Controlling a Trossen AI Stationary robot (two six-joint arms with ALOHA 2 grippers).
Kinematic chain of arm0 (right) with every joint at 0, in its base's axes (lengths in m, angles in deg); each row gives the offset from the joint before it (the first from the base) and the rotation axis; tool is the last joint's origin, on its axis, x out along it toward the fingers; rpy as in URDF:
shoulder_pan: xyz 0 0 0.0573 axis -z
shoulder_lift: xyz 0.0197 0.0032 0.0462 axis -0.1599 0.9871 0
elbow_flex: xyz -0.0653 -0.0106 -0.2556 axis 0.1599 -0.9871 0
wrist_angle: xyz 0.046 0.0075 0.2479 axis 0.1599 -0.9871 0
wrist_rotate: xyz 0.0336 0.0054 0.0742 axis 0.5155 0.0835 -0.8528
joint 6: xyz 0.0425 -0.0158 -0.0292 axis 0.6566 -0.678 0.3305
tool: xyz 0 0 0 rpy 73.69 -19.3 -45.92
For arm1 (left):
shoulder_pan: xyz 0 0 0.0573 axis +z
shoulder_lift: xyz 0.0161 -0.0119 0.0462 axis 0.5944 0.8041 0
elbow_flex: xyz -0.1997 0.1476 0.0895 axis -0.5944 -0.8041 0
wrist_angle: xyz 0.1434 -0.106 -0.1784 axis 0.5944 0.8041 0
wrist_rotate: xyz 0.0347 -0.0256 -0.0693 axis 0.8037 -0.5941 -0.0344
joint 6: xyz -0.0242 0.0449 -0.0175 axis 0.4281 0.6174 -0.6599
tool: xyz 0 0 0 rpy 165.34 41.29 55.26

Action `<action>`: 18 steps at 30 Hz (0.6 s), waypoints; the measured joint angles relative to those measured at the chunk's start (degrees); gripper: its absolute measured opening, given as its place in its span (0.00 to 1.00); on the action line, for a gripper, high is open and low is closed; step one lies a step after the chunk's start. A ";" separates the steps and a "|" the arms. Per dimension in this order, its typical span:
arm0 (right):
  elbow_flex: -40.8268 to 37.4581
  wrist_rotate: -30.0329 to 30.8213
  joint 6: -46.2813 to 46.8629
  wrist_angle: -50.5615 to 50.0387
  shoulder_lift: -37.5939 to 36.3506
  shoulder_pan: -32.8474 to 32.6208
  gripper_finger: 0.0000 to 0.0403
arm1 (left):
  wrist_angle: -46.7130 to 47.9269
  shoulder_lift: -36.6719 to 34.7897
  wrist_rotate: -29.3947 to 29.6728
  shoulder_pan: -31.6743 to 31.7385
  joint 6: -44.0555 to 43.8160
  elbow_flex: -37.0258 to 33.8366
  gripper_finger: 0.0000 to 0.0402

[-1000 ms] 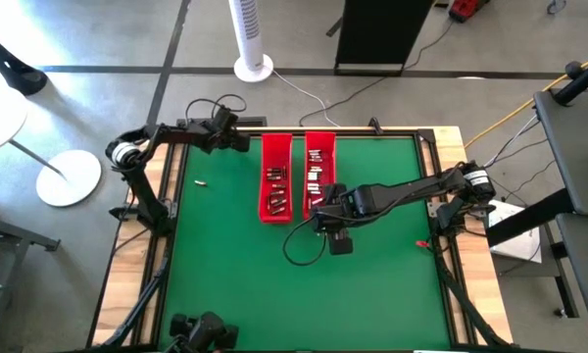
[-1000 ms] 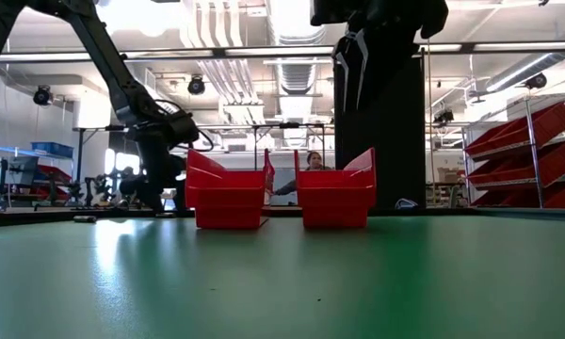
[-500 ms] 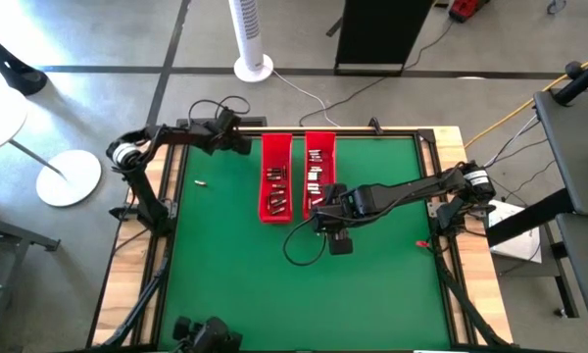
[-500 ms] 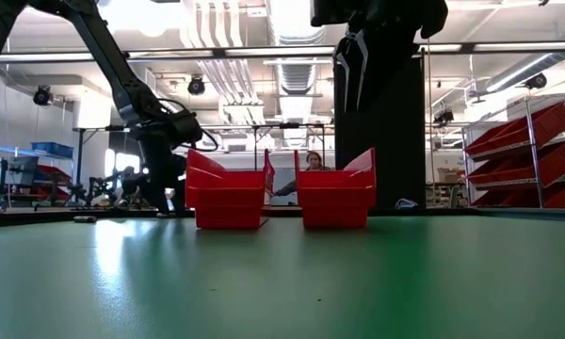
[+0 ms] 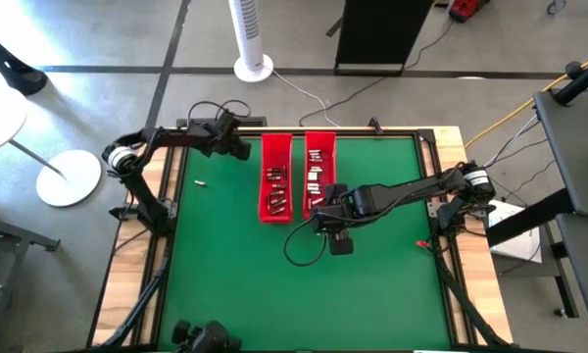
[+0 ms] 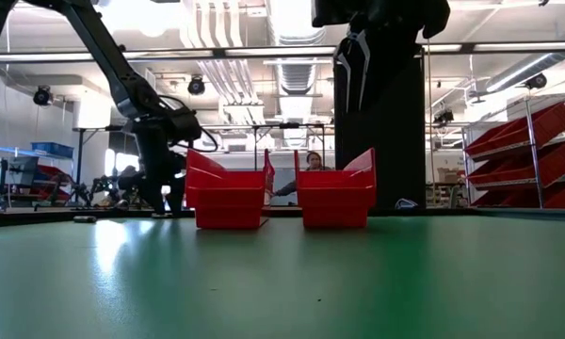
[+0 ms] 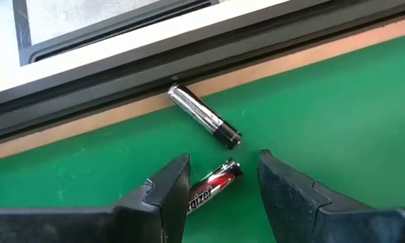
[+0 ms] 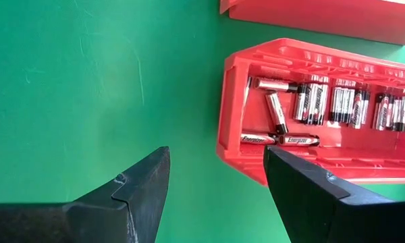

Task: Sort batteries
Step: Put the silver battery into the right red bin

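Note:
Two red trays stand side by side at the table's far middle, the left tray (image 5: 266,176) and the right tray (image 5: 330,157), both holding batteries. My left gripper (image 5: 240,149) (image 7: 224,158) is open, low over the mat by the far edge, left of the left tray. Its fingers stand on either side of a red-and-silver battery (image 7: 212,185) lying on the mat. A silver battery with a dark end (image 7: 204,125) lies just beyond it, against the table's border. My right gripper (image 5: 318,211) (image 8: 217,152) is open, raised above the near end of the right tray (image 8: 233,142).
A lone battery (image 5: 201,182) lies on the green mat near the left edge. A dark cable hangs in a loop from the right arm (image 5: 299,250) above the mat. The wooden border and dark frame rail (image 7: 189,61) run right behind the left gripper. The near half of the mat is open.
My left gripper has shifted slightly near the far edge while staying low over the mat and open. The right arm has kept still.

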 joint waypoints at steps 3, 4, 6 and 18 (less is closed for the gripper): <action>-0.01 0.00 0.45 -0.20 0.00 -0.01 0.58 | 0.50 -0.06 0.17 -0.59 -0.08 0.02 0.38; 0.00 0.00 0.56 -0.32 0.00 -0.01 0.58 | 0.76 -0.07 0.21 -0.78 -0.12 0.06 0.38; -0.01 0.00 0.64 -0.41 0.00 -0.01 0.58 | 1.24 -0.11 0.26 -1.11 -0.17 0.09 0.38; -0.01 -0.01 1.33 -0.49 0.02 -0.63 0.58 | 4.05 -0.24 0.04 -2.40 0.41 0.17 0.28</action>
